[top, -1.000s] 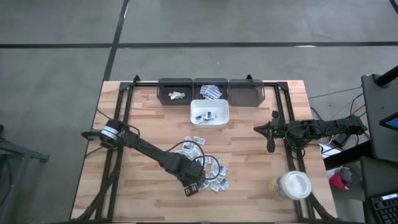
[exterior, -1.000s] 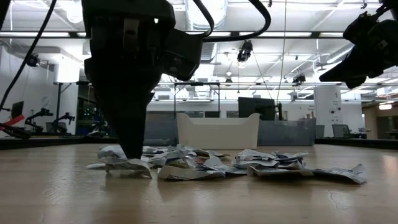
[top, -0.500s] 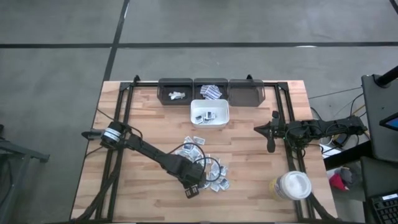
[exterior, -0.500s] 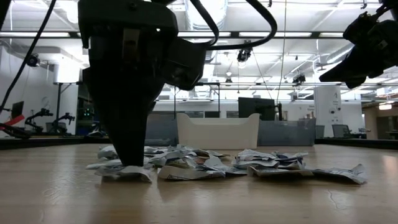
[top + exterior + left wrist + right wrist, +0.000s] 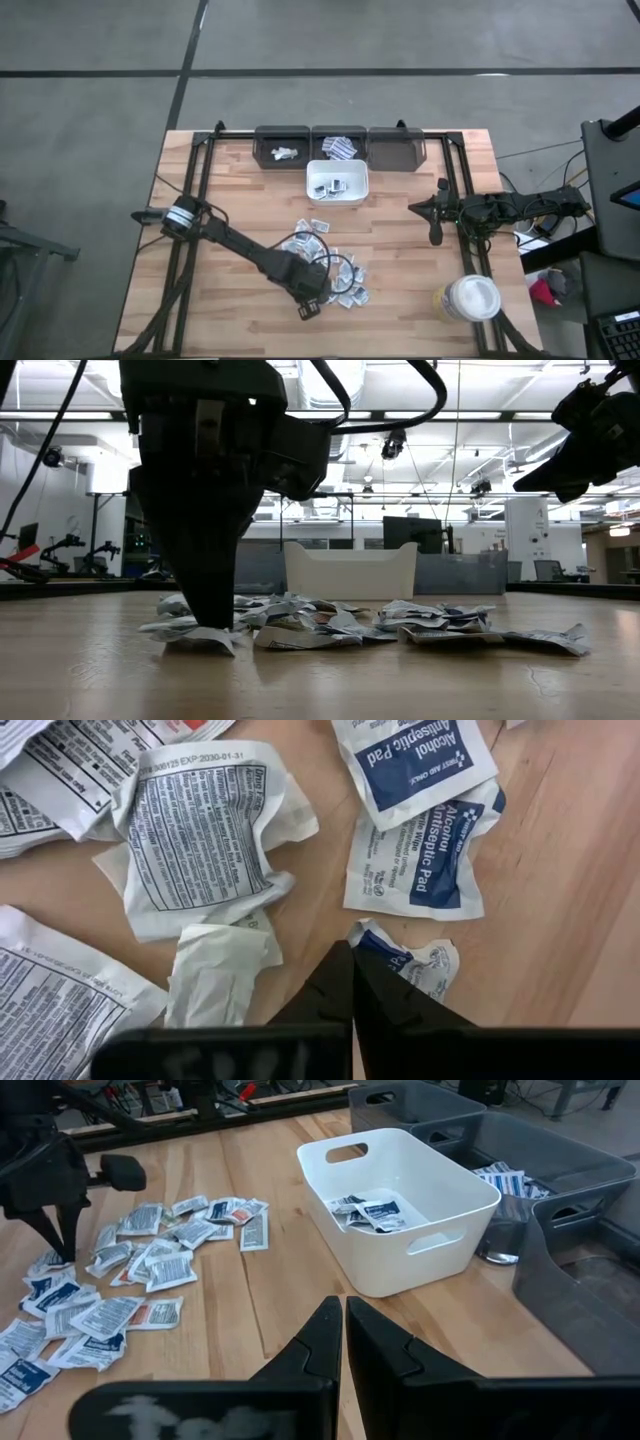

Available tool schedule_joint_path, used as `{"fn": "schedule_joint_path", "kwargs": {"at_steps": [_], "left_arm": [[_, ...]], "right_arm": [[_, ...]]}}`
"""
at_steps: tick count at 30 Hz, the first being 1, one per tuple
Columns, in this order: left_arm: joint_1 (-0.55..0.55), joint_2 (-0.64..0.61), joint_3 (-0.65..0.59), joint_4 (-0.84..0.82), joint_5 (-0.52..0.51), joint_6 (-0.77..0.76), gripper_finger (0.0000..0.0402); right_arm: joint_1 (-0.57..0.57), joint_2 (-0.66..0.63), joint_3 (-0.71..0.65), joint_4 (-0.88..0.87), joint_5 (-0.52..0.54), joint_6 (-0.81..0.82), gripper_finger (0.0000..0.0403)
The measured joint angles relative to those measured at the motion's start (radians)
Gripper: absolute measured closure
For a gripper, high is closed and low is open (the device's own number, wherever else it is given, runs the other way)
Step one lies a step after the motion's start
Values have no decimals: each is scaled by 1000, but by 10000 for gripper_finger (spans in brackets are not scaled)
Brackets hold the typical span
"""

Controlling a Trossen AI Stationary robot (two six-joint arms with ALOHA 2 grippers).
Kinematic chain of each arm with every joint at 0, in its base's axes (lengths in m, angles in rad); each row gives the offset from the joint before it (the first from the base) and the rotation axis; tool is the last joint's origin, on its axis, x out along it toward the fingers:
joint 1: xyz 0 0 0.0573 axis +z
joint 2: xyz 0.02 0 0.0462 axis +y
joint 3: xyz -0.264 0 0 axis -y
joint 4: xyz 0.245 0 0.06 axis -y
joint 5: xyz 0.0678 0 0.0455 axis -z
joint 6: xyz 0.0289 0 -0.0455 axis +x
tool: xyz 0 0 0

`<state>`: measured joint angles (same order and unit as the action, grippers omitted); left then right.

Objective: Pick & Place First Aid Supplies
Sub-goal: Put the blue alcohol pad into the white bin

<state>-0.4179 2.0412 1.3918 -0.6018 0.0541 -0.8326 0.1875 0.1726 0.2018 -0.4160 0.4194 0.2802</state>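
1. High view: the left tool sits low at the lower-middle of the frame, at the near edge of the loose pile of sachets. A second ago its fingers stood apart; now they are pinched fully together.

2. In the left wrist view the two dark fingers meet in a point at the bottom centre, and the crumpled blue-and-white sachet lies just to the right of that tip, touching it or nearly so. I cannot tell whether its edge is actually caught between the fingers. My guess is that the grab may have missed or taken only a corner.

3. The right tool waits at the right of the frame, well apart from the pile, with its fingers closed on nothing.

4. The white bin stands above the pile at mid-frame and already holds a few sachets. The dark bins behind it hold some too. Most supplies remain on the counter, so the job looks far from finished.

5. The sachets are thin, flat paper-foil squares and oblongs, wrinkled and curling at the edges, printed in blue and black. They overlap loosely. The counter is pale wood planking, and the white bin is smooth plastic with cut handles.
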Motion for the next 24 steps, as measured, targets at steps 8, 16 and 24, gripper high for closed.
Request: {"fn": "schedule_joint_path", "kwargs": {"at_steps": [8, 16, 24], "left_arm": [[4, -2, 1, -29, 36, -344, 401], [-1, 2, 53, -60, -29, -150, 394], [1, 5, 66, -53, -60, -12, 361]], "right_arm": [[0, 0, 0, 0, 0, -3, 385], [0, 0, 0, 0, 0, -3, 385], [0, 0, 0, 0, 0, 5, 385]]}}
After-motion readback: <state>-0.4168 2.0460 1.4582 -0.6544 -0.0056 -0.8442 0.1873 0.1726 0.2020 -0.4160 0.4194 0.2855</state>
